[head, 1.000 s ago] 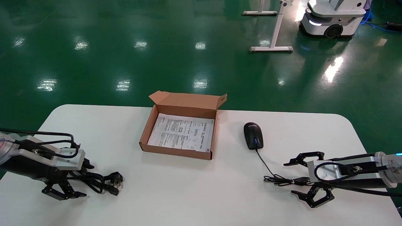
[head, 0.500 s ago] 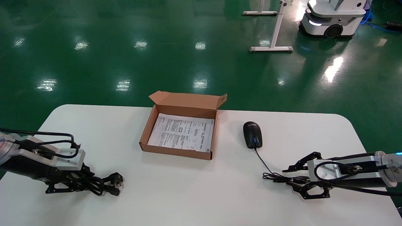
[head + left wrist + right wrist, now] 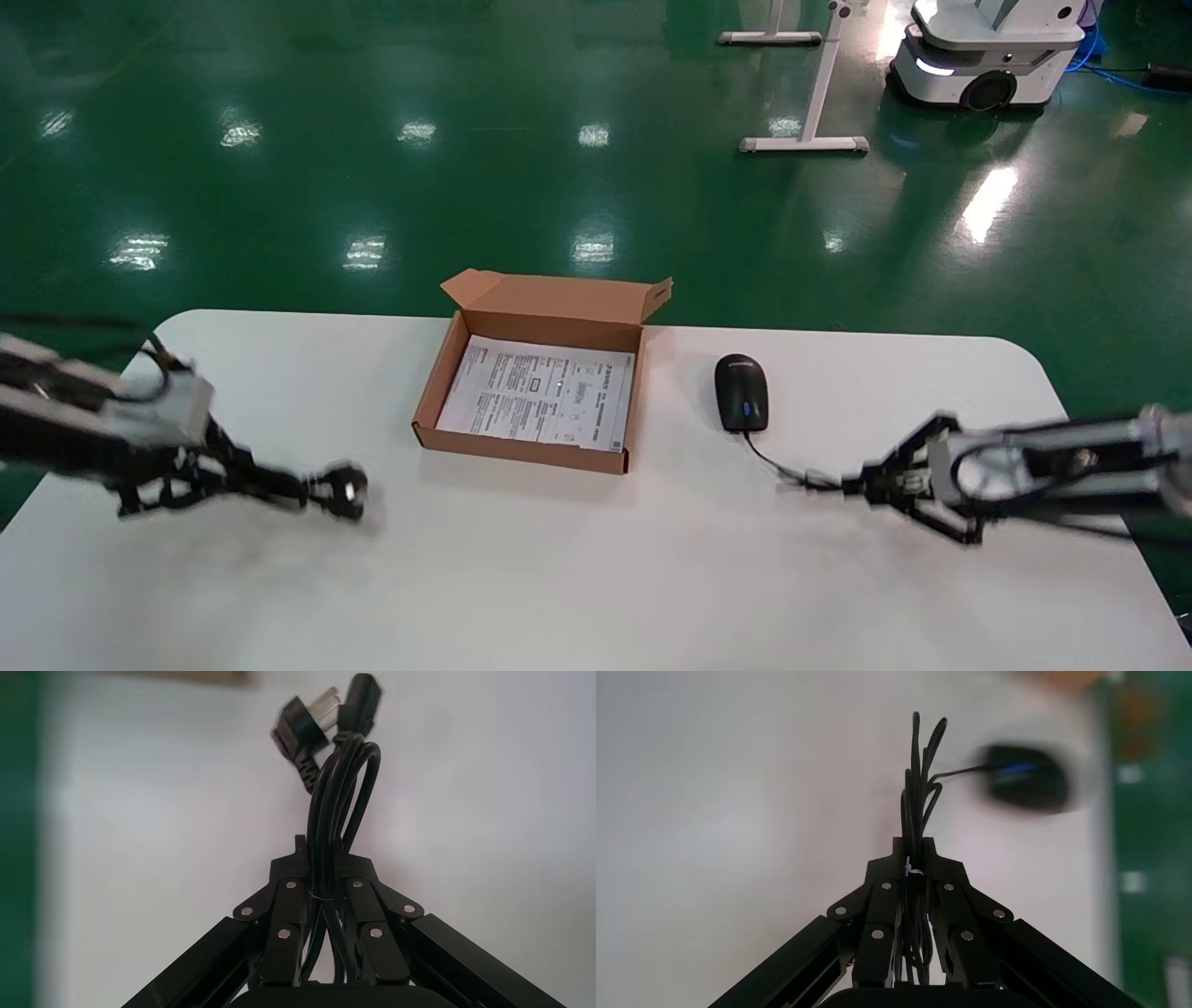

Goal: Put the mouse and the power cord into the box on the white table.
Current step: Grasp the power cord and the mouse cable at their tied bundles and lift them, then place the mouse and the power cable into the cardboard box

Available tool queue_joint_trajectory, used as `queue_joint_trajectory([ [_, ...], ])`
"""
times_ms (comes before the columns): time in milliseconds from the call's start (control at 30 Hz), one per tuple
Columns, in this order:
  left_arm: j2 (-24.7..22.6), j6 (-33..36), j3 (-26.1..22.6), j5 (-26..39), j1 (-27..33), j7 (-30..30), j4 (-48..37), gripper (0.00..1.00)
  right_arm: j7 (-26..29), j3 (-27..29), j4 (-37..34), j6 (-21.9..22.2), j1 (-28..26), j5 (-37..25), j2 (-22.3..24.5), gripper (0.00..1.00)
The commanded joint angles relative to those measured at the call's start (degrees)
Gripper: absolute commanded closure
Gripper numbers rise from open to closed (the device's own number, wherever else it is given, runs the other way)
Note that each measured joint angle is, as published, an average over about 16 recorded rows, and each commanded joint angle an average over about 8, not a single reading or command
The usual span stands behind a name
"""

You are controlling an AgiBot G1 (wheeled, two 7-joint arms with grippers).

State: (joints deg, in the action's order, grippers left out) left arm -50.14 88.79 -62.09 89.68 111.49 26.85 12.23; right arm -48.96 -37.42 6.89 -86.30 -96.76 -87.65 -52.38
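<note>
**A:** Left gripper [image 3: 323,881] was clamped tight on the coiled thick black power cord [image 3: 337,811], plug dangling toward the shallow brown cardboard box [image 3: 535,387] at mid-table. Best carried high so the plug clears the near wall.

**B:** Right gripper [image 3: 916,878] was pinched shut on the thin-cable bundle of the small black oval mouse [image 3: 741,393], which sat just right of the box on the big white table [image 3: 596,578]. I'd lift slowly, since it'll swing.

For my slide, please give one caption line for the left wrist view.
Left gripper with jaws shut on the coiled power cord, plug end hanging over the white table.
</note>
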Motion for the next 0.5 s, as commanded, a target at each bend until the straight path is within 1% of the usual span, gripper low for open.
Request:
queue_joint_trajectory([
  [33,1.4,0.8,0.6,-0.8,2.5,0.6,0.9,1.00,0.1,0.4,0.8,-1.1,-1.9,0.6,0.6,1.00],
  [167,1.7,0.2,2.2,-2.7,7.9,0.1,1.4,1.00,2.2,1.8,2.1,-0.7,-6.9,2.4,0.0,1.00],
  [267,0.9,-1.6,3.5,-4.2,11.4,-1.4,0.9,1.00,3.4,2.6,3.1,0.6,-9.6,3.4,-1.8,1.00],
  [367,-0.5,-3.8,4.6,-5.2,14.3,-3.0,0.2,1.00,3.7,3.1,4.2,2.6,-11.0,4.0,-4.6,1.00],
  [500,-2.5,-6.0,5.3,-5.9,17.1,-4.4,-0.8,1.00,3.4,3.5,5.5,5.6,-11.3,4.6,-8.9,1.00],
])
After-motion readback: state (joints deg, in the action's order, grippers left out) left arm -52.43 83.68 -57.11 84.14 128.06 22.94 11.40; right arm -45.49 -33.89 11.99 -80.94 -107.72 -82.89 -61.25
